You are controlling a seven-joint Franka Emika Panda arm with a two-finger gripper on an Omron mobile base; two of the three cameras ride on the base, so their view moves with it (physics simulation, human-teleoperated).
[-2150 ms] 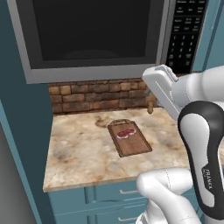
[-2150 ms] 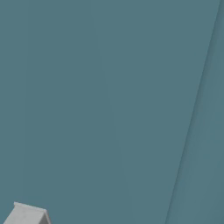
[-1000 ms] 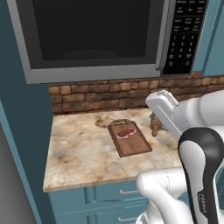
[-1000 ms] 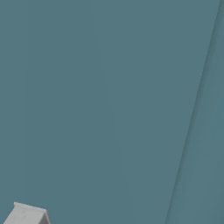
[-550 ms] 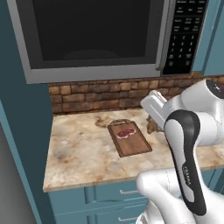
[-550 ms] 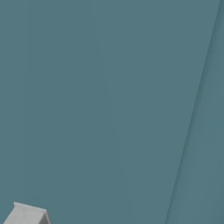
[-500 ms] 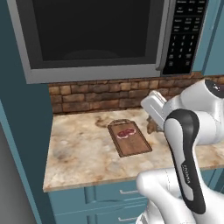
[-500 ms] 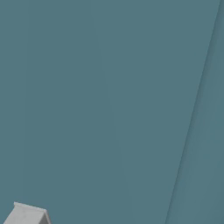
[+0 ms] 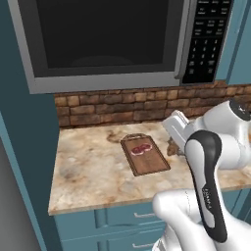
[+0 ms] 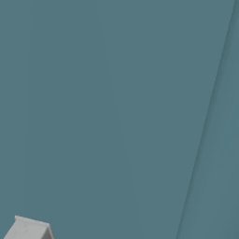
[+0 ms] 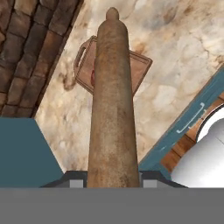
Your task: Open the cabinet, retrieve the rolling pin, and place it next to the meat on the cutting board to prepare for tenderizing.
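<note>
The rolling pin is a long tan-brown wooden cylinder that runs from between my fingers up the middle of the hand view. My gripper is shut on its near end. Behind the pin's far end lies the dark brown cutting board, and a red sliver of the meat shows at the pin's left side. In the left base view the cutting board lies on the counter with the meat on its far half. My white hand hangs just right of the board, low over the counter. I cannot make out the cabinet with certainty.
A black microwave hangs above the beige stone counter, with a brick backsplash behind it. Teal drawers run below the counter edge. A flat teal surface stands close before the right base camera.
The hand came down from microwave height to beside the board's right edge. My forearm has swung across in front of the hand. Board and meat have not moved.
</note>
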